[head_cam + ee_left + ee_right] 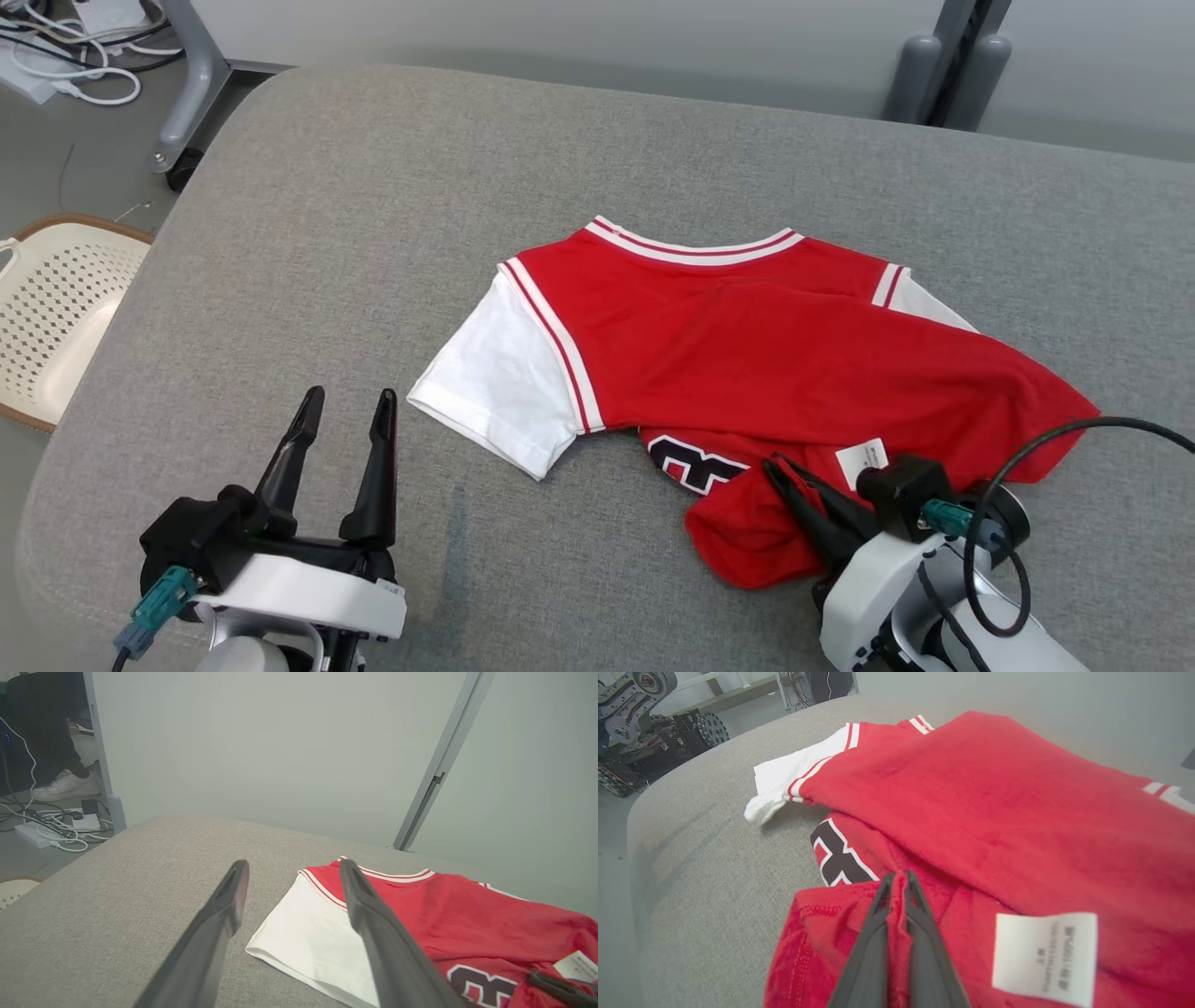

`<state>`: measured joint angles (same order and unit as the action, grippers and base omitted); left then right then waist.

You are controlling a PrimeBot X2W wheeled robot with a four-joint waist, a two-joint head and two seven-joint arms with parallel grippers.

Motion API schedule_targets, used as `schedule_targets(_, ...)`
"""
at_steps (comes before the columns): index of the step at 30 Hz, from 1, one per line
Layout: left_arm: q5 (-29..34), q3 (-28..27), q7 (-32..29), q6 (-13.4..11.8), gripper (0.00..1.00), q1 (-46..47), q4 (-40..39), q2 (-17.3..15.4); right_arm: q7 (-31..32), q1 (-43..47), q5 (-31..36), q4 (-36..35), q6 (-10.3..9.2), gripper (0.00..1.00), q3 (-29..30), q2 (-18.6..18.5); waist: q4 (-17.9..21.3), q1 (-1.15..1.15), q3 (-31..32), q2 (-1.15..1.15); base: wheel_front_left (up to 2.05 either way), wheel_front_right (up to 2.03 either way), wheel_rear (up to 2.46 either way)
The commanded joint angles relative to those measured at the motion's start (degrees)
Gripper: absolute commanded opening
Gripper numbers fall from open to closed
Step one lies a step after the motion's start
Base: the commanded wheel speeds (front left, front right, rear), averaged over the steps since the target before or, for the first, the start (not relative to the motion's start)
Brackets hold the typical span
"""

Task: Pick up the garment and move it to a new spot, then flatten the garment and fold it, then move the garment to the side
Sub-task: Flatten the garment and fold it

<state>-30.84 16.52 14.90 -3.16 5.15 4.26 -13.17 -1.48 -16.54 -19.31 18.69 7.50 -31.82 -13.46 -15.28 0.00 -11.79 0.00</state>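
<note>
The garment (766,355) is a red jersey with white sleeves and striped trim, lying partly folded on the grey table (373,205), its near hem turned up with a white label (866,460) showing. My right gripper (782,474) is shut on a fold of the red hem, and the right wrist view shows the cloth (898,896) pinched between the two fingers. My left gripper (347,403) stands open at the lower left, beside the white sleeve (495,383) and apart from it. In the left wrist view that sleeve (308,938) lies between and beyond the spread fingers.
A cream perforated basket (51,308) sits on the floor left of the table. Cables (65,56) and a wheeled stand leg (191,103) lie at the back left. A person's shoe (63,784) shows on the floor. Another machine (640,723) stands beyond the table.
</note>
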Motion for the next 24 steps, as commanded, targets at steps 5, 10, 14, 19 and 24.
schedule_targets(5,0.92,-0.91,0.33,0.50,1.00,0.96,0.39,-0.01,-2.39,-0.11,0.40,-4.70,-0.01,0.00,1.75,-0.79,1.77,0.00,0.56,0.00,0.00,0.00,0.00)
schedule_targets(10,1.26,-1.77,0.33,0.47,1.00,0.39,0.27,-0.10,-3.81,-0.88,1.99,-10.09,-0.01,0.00,5.10,-1.46,3.58,0.00,1.15,0.00,0.00,0.00,0.00)
schedule_targets(14,1.72,-2.04,0.35,0.33,1.00,-0.23,-0.03,-0.18,-3.66,0.10,3.66,-14.42,-0.01,0.00,9.93,-2.10,5.35,0.00,1.51,0.00,0.00,0.00,0.00)
schedule_targets(19,1.78,-2.37,0.36,0.19,1.00,-0.36,-0.32,-0.46,-3.75,3.69,4.83,-17.58,-0.01,0.00,18.17,-1.93,6.90,0.00,1.76,0.00,0.00,0.00,0.00)
schedule_targets(24,2.00,-2.42,0.36,0.12,1.00,-0.69,-0.79,-0.68,-4.08,9.95,5.62,-17.57,-0.01,0.00,29.32,-0.07,8.38,0.00,1.86,0.00,0.00,0.00,0.00)
